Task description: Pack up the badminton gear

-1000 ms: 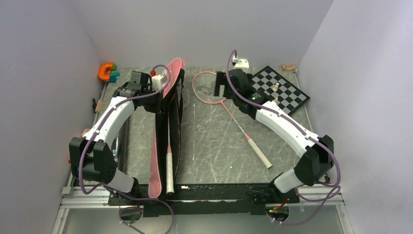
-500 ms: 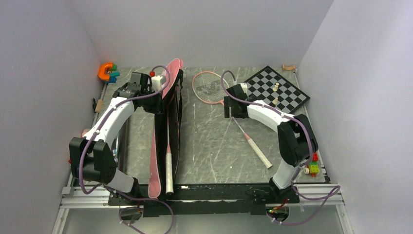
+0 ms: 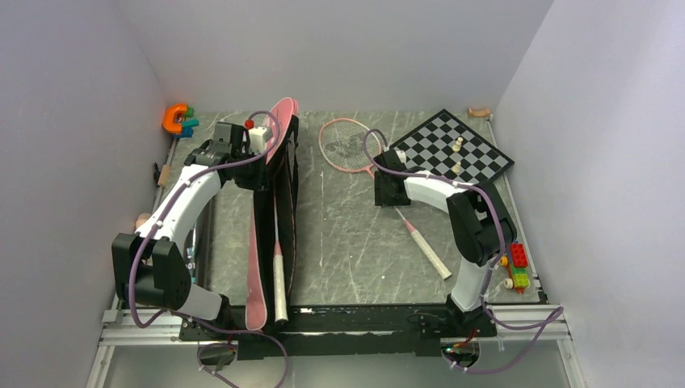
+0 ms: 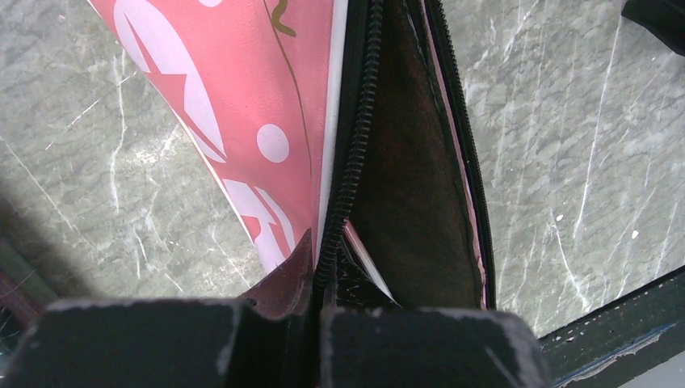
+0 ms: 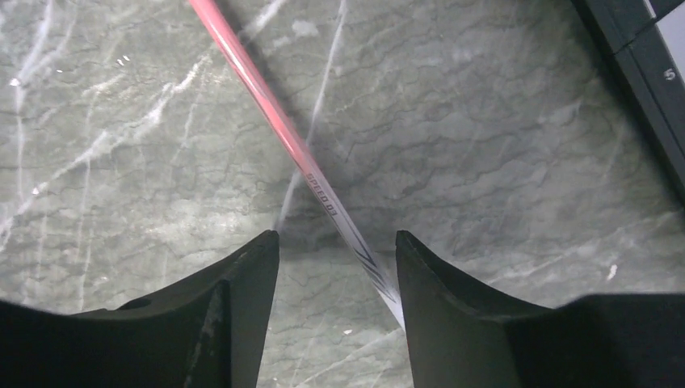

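**A:** What is hidden or cut off around the two grippers?

**B:** From above, the left gripper (image 3: 266,162) hides its fingertips behind its own wrist and the raised edge of the large pink fabric racket bag (image 3: 257,267). In its wrist view, the black fingers (image 4: 161,339) are cut off at the lower edge. The bagged racket (image 3: 280,279) shows only a thin shaft and a white wrapped handle. These lie in the bag's long open mouth, and the head is out of sight inside.

**A:** And how do the jaws stand?

**B:** The left gripper is pressed closed on the bag's black zipper edge, holding that flap up so the bag gapes. The right gripper (image 5: 338,267) is about half open and closing. Its blunt black fingers (image 5: 234,307) stand one on each side of the shaft of the loose pink-framed racket (image 5: 266,113). Whether either finger touches the shaft cannot be told.

**A:** What about surfaces and shapes?

**B:** Just ahead of the left fingers, the bag is pink outside with white star and dot shapes. It has a dark matte lining and toothed zipper tape. The shaft between the right fingers runs from glossy pink to white, with small dark lettering. It lies flat on the grey-green marbled tabletop (image 5: 501,145). Beyond the right gripper lies a black-and-white chessboard (image 3: 472,153) with pale pieces. Beyond the left one sits an orange C-shaped toy (image 3: 172,119).
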`<action>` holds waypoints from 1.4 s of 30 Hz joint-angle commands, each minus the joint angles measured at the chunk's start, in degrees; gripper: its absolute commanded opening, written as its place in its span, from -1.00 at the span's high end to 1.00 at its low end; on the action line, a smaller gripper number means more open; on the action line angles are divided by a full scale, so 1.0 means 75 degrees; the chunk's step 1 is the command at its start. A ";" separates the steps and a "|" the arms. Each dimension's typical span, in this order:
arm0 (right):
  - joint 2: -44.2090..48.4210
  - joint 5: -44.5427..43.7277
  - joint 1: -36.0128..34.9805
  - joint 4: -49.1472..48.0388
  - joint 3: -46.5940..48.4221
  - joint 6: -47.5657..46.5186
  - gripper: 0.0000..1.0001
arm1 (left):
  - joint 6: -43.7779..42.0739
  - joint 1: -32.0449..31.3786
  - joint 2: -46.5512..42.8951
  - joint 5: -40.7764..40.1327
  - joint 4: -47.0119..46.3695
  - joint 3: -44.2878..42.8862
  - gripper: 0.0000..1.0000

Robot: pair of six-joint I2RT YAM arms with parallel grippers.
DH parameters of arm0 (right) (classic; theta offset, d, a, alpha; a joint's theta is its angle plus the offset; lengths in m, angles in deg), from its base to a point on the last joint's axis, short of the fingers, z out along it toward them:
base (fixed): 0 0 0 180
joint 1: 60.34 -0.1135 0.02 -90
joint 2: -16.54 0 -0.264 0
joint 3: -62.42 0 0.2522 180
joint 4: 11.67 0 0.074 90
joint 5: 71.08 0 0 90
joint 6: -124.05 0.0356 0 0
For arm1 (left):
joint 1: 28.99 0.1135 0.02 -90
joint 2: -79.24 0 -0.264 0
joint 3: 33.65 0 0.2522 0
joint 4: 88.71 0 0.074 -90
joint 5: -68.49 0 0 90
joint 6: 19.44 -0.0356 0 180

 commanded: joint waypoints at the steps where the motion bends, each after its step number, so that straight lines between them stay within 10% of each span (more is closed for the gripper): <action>1: -0.0037 0.0412 0.0020 -0.0289 -0.0196 0.0261 -0.07 | 0.0040 0.0012 -0.0399 0.0034 -0.0013 -0.0029 1.00; 6: 0.0023 0.0522 -0.0225 -0.0396 -0.0360 0.0528 0.48 | 0.0008 0.0012 -0.0450 0.0027 -0.0031 0.0010 1.00; 17: 0.0260 -0.0179 -0.1671 0.0072 -0.0382 0.1892 0.97 | -0.0056 0.0023 -0.0590 -0.0105 -0.0073 0.0074 1.00; 30: 0.1567 0.0001 -0.3243 0.0808 -0.1414 0.3534 1.00 | -0.0056 0.0024 -0.0751 -0.0149 -0.0141 0.0205 1.00; 35: 0.1645 -0.0153 -0.3061 0.0886 -0.1362 0.3285 -0.06 | -0.0056 0.0024 -0.0767 -0.0141 -0.0143 0.0232 1.00; 42: 0.1194 0.0158 -0.2295 0.0581 -0.0830 0.2520 -0.28 | -0.0056 0.0024 -0.0823 -0.0188 -0.0151 0.0262 1.00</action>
